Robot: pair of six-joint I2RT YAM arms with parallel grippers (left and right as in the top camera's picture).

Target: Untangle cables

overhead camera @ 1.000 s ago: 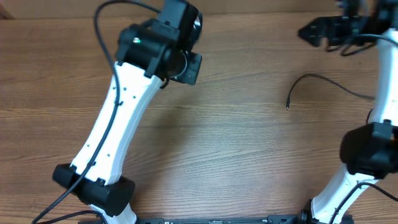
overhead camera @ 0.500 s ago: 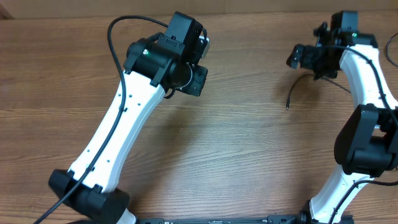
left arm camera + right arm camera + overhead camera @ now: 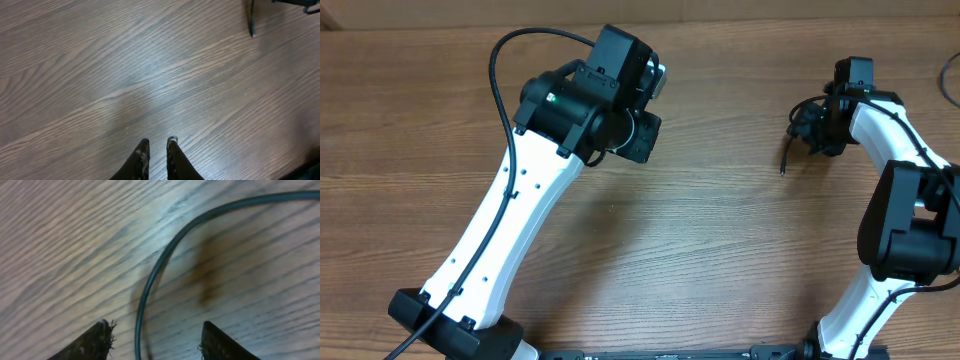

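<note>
**Right tool straddling the cable, left tool hanging over bare wood**

I'm watching the right tool (image 3: 159,341) sitting low over the counter (image 3: 720,250), near its far right side. Its two fingertips (image 3: 102,336) are standing well apart. The cable (image 3: 165,255) is running between them, closer to the left-hand tip in the wrist view. From there it is climbing the picture and bending right in a wide arc. Neither tip is pressing on it, so I'm reading the tool as apart and not clamped on anything. The cord is lying flat on the wood and throwing a soft shadow beside itself.

From overhead I'm seeing the same cable (image 3: 786,152) as a thin black strand. It is coming out from under the right tool (image 3: 810,126) and trailing toward me, ending in a small plug on the open counter. The rest of its run is hiding under the arm, and I cannot tell where it goes.

The left tool (image 3: 157,150) is hovering over plain wood grain near the far middle of the counter, well apart from the cable. Its fingertips are almost together, with only a sliver of counter showing between them, and they are holding nothing. In its wrist view the cable's plug end (image 3: 251,24) is showing at the upper right corner.
</note>
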